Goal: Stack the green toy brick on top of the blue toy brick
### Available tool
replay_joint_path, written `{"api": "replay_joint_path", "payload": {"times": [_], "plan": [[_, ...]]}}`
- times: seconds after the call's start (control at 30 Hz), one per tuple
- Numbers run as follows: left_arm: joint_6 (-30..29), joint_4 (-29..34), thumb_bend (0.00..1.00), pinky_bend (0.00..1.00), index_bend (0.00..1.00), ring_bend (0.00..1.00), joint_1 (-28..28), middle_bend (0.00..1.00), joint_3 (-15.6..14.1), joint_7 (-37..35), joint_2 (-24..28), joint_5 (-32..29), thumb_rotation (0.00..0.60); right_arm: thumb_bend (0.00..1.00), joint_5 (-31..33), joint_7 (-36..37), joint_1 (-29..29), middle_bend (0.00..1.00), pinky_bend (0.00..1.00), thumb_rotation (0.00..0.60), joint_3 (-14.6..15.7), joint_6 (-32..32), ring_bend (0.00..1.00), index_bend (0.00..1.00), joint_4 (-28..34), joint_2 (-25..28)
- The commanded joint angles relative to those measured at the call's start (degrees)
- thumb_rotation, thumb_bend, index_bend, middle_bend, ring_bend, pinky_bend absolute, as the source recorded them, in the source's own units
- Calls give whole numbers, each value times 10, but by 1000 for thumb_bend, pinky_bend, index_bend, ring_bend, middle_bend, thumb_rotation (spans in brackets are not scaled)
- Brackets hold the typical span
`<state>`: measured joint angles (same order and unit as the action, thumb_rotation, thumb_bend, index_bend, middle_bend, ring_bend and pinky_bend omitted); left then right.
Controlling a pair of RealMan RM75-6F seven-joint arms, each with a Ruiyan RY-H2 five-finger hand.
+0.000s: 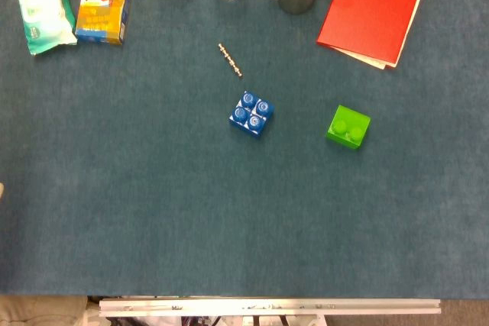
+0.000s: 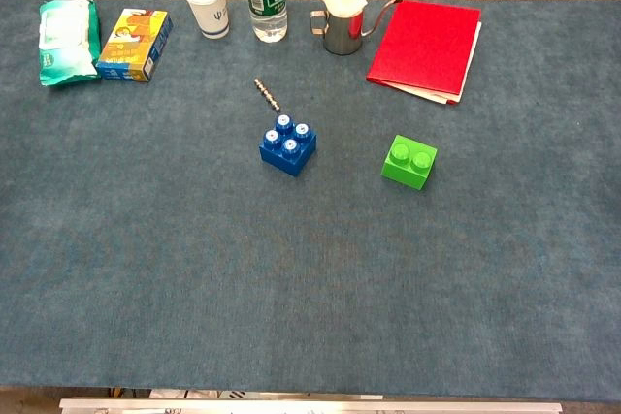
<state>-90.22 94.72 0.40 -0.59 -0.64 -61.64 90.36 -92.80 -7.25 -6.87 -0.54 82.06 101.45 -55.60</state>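
Since neither hand appears in the head view or the chest view, no grip state can be reported for the left or the right hand; both are outside the pictures. Task progress is judged as nil: no step of the stacking shows as done.

Positions are given relative to the blue toy brick (image 1: 251,114), which sits on the blue table covering (image 1: 153,211), rotated at an angle, studs upward, with nothing on top of it.

- The green toy brick (image 1: 348,127) rests on the covering to the right of the blue toy brick, well apart from it and slightly nearer the robot. It is untouched, studs up.
- A small beaded chain (image 1: 230,60) lies just beyond the blue toy brick, toward the far edge.
- A red folder (image 1: 373,7) lies beyond and to the right.

Remaining work, as judged: reach for the green toy brick, grasp it, lift, carry it leftward over the blue toy brick, align the studs despite the rotation, press down, release.
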Motion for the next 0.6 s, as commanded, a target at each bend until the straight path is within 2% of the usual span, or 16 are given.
{"api": "replay_joint_path", "payload": {"times": [0.03, 0.3, 0.6], "plan": [[0, 0, 206, 0, 0, 18, 0, 3, -1, 1, 0, 1, 600, 129, 0, 0, 0, 408, 371, 600, 0, 0, 317, 411, 0, 0], [-3, 2, 206, 0, 0, 18, 2, 3, -2, 2, -1, 4, 600, 129, 3, 0, 0, 408, 371, 600, -1, 1, 317, 412, 0, 3], [-1, 5, 206, 0, 0, 18, -1, 3, 0, 5, -1, 4, 600, 129, 17, -22, -17, 408, 371, 600, -8, -29, 317, 412, 15, 10]]}}
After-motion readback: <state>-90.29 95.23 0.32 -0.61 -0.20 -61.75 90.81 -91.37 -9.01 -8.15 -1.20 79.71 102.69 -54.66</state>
